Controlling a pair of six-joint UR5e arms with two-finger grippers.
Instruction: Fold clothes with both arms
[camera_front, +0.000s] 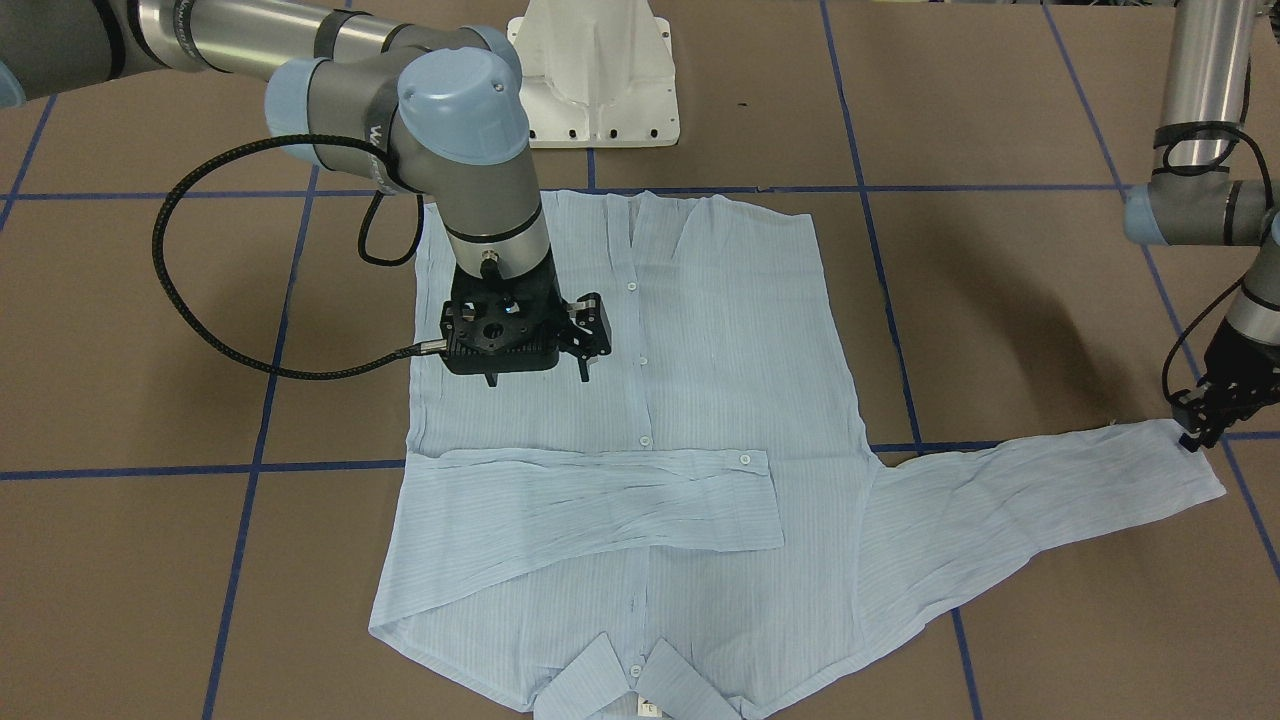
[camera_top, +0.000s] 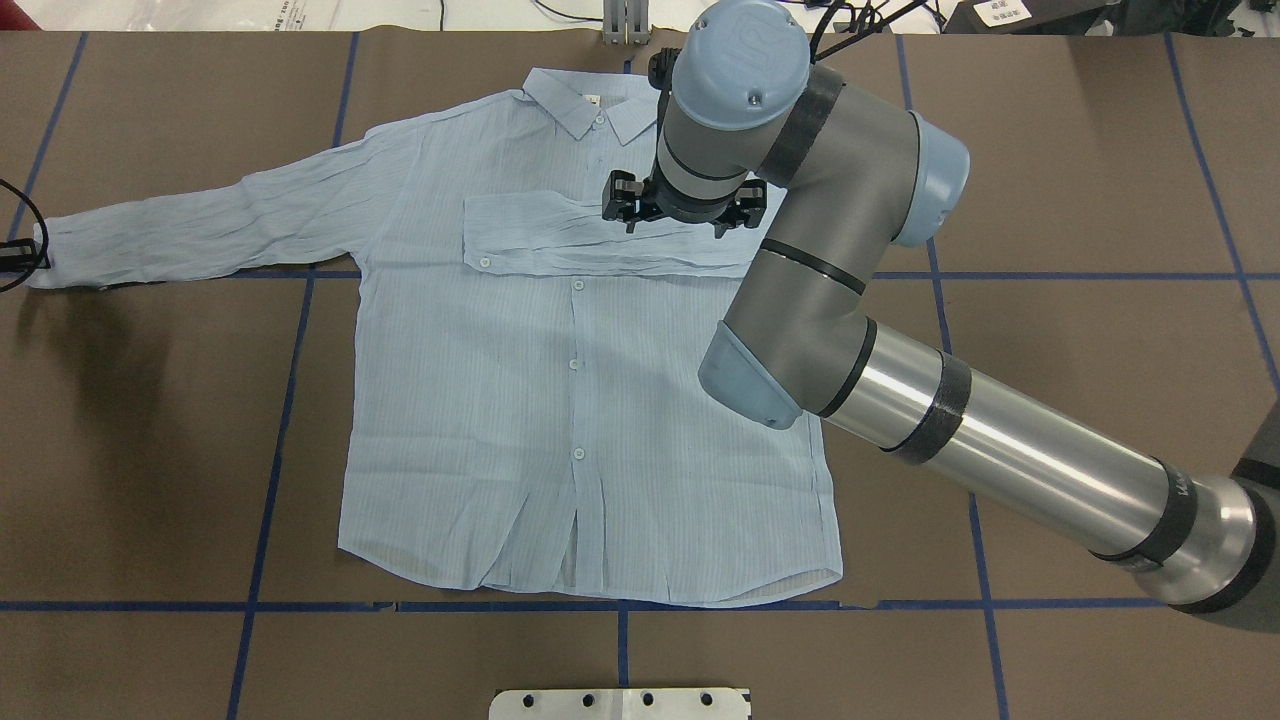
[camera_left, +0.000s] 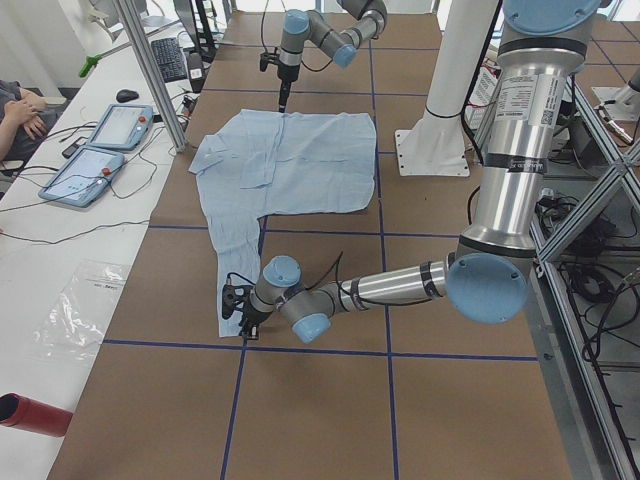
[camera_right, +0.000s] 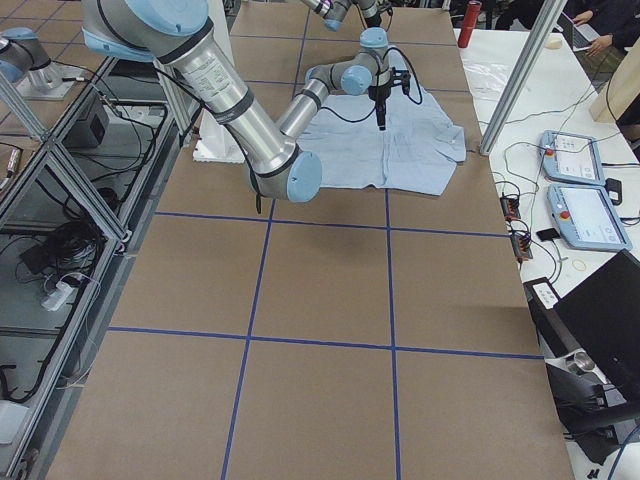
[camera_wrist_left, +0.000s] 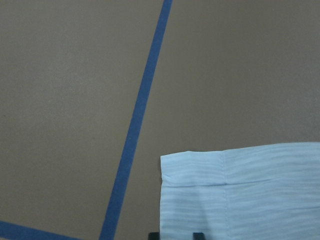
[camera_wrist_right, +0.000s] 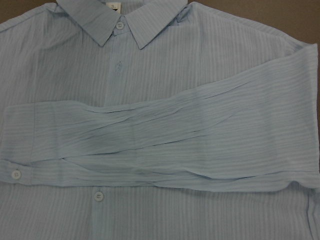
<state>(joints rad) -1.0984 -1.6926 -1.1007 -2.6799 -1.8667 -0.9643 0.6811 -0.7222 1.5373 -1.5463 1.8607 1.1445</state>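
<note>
Shirt (camera_front: 700, 330) flat, one sleeve (camera_front: 590, 495) folded across — left claw (camera_front: 1195, 435) at other cuff (camera_front: 1185, 475)

Pale blue shirt (camera_top: 560, 400), flat — one sleeve (camera_top: 540, 240) folded (other outstretched)

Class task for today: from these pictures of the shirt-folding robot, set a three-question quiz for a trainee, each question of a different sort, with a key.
1. True or false: both sleeves of the pale blue crinkled button-up shirt are folded across its chest.
2. The left gripper sits at: A the bottom hem; B the end of the outstretched sleeve; C a front button.
3. Fill in: the shirt's collar is the part of the shirt ___ from the white pedestal base.
Key: 1 false, only one folded sleeve lies across the chest; 2 B; 3 farthest.
</note>
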